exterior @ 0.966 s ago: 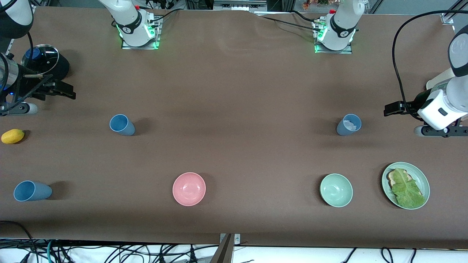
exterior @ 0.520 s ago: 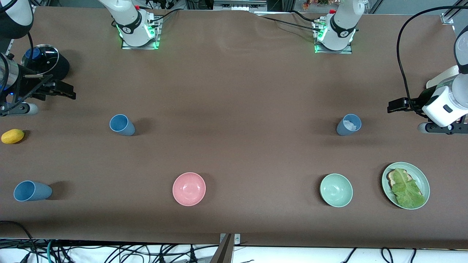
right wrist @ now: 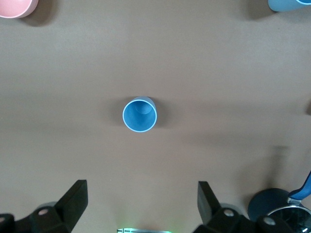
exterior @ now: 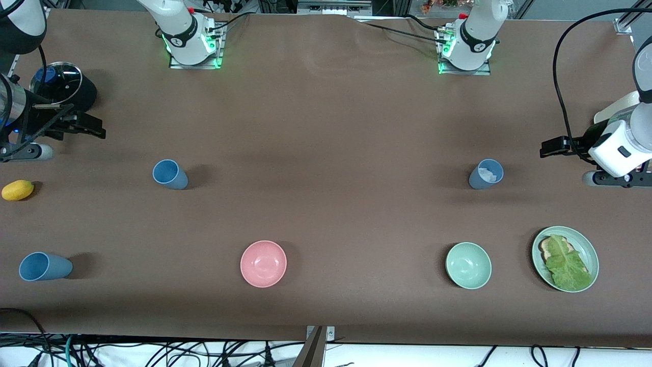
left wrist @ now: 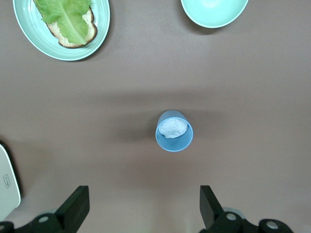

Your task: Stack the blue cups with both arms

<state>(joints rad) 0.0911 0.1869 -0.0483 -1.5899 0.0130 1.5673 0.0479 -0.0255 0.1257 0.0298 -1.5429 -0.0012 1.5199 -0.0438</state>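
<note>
Three blue cups stand apart on the brown table (exterior: 326,127), none yet nested, as I hold both arms high over their ends of it. My judgement is that the step in hand is the first approach: each arm should descend on the cup its wrist camera already frames, jaws straddling the rim squarely, and close low enough on the tapered wall that the cup does not squirt out.

The left gripper (left wrist: 141,208) hangs over the table at the left arm's end, fingers spread wide and empty, with the greyer blue cup (left wrist: 174,131) upright ahead of it; a whitish patch sits inside, perhaps crumpled paper, though I cannot be sure from here. In the front view that cup (exterior: 486,174) stands farther from the camera than the pale green bowl (exterior: 468,265) and the green plate (exterior: 586,243) carrying bread and lettuce.

The right gripper (right wrist: 141,206) is likewise wide open and holding nothing, over the right arm's end, with a brighter blue cup (right wrist: 140,114) upright and centred between its jaws' line. The front view shows this cup (exterior: 170,174) well to the right of a yellow lemon (exterior: 18,189). The third blue cup (exterior: 45,266) stands nearer the camera, toward the right arm's end, well apart from the pink bowl (exterior: 263,263).

I would carry one cup to the other and lower it straight, since a tilted entry could jam on the rim.
</note>
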